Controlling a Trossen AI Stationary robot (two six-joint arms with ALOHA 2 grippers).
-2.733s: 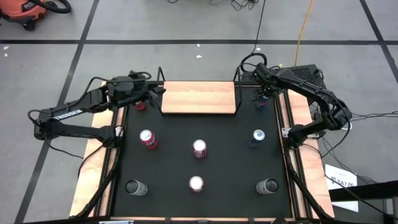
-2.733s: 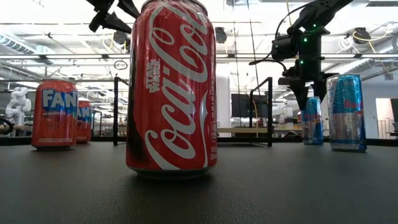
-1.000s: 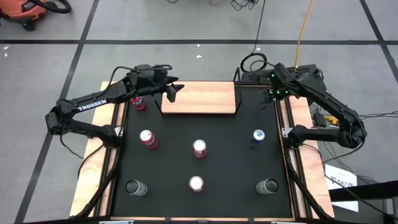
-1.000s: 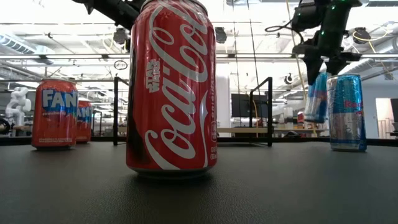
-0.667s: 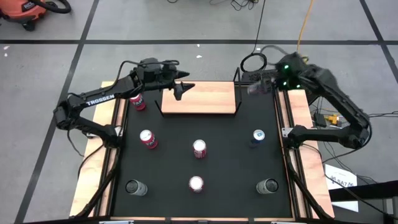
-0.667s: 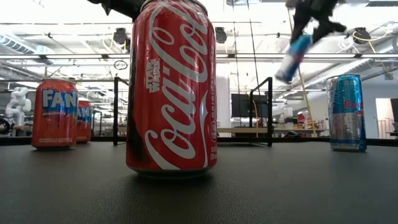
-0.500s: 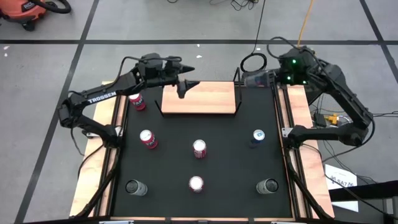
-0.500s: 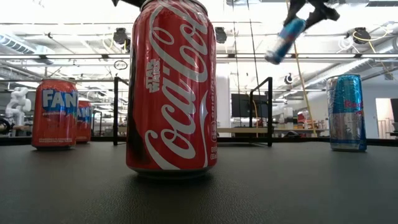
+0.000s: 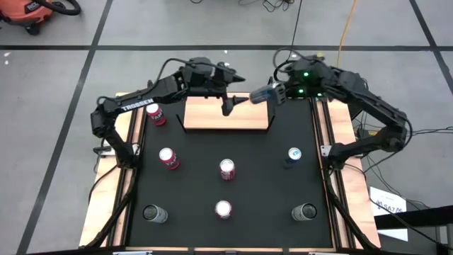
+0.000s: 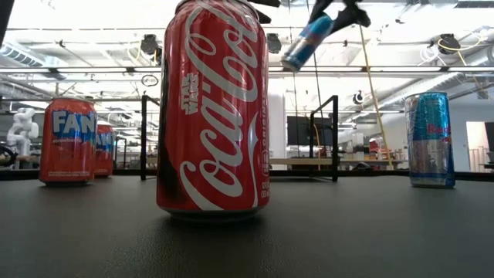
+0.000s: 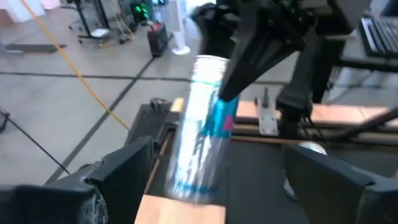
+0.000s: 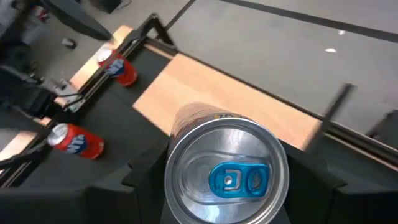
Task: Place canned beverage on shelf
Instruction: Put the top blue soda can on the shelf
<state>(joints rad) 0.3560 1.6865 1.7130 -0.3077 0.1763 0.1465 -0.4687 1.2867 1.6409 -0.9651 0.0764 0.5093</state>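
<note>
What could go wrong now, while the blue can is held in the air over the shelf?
1. The right hand holds the blue can tilted, high above the shelf; if set down at that angle it may tip over.
2. The open left hand hangs close beside the can; the two could collide.
3. The shelf's black rods stand near the can's path and might catch it.

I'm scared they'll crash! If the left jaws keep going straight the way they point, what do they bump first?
Most likely the blue can held by the right gripper. The left gripper, jaws open, points right at it above the shelf, though the gap is hard to judge.
</note>
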